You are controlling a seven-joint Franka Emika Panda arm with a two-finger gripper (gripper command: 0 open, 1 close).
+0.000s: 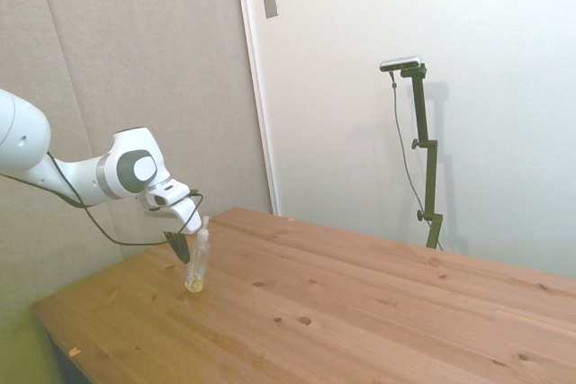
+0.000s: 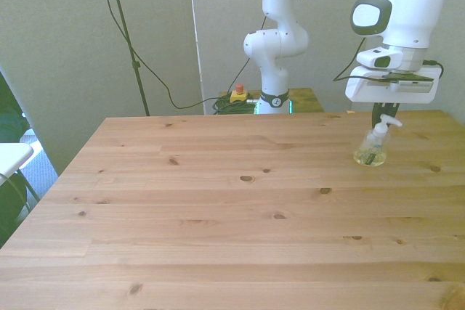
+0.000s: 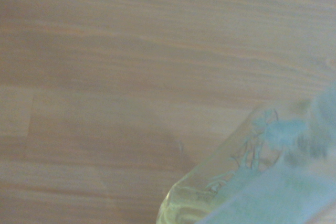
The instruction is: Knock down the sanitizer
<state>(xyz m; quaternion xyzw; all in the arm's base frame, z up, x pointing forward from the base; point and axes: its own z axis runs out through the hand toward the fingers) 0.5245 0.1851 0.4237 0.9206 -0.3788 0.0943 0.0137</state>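
The sanitizer [image 1: 197, 263] is a slim clear bottle with yellowish liquid at the bottom and a white nozzle cap. It is tipping over on the wooden table [image 1: 360, 312], near the front view's right edge [image 2: 372, 148]. My gripper [image 1: 178, 245] hangs just behind the bottle's upper half, with its dark fingers together and nothing between them. In the front view the gripper [image 2: 378, 115] sits directly above and behind the cap. I cannot tell whether it touches the bottle. The wrist view shows the blurred bottle [image 3: 236, 182] from very close.
The table's edge [image 2: 456, 117] runs close behind the bottle in the front view. A red button box [image 2: 237, 94] and cables lie behind the table by the robot base. A white object [image 2: 13, 156] pokes in at the front view's left.
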